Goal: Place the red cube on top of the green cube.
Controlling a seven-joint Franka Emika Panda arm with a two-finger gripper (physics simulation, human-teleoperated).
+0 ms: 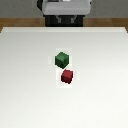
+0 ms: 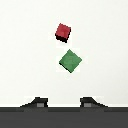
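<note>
The small dark-red cube lies on the white table, just nearer the front edge than the dark-green cube and slightly toward the exterior view's right. The two cubes are close, corner to corner, and they do not touch. In the wrist view the red cube and green cube both lie well away from my gripper. Its dark fingertips stand wide apart with nothing between them. The gripper is open and holds nothing.
The arm's grey body and dark base sit at the table's far edge. A strip of wooden floor runs behind the table.
</note>
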